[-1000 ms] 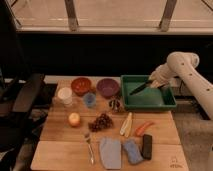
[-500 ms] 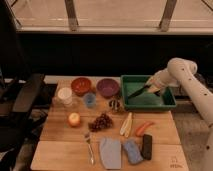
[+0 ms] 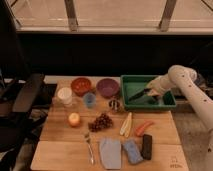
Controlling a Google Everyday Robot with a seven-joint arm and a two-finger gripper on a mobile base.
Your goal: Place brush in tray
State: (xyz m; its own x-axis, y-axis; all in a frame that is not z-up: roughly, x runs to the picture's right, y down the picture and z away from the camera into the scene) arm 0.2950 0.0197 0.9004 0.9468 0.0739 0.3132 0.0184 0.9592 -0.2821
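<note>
The brush [image 3: 139, 94], a slim black stick, slants down to the left inside the green tray [image 3: 148, 106] at the table's back right. Its upper end is at my gripper [image 3: 151, 90], which reaches in over the tray's middle from the right on a white arm. The fingers are part open at the brush's upper end, and its lower tip is at or just above the tray floor.
Left of the tray are a purple bowl [image 3: 107, 86], a red bowl [image 3: 81, 85], a white cup [image 3: 64, 95] and a blue cup [image 3: 89, 99]. In front lie grapes [image 3: 101, 121], a carrot [image 3: 144, 127], a black block [image 3: 146, 146] and a fork [image 3: 89, 148]. A black chair [image 3: 25, 95] stands at the left.
My gripper has lowered the brush into the tray and shifted slightly left. The brush now lies flatter and closer to the tray floor.
</note>
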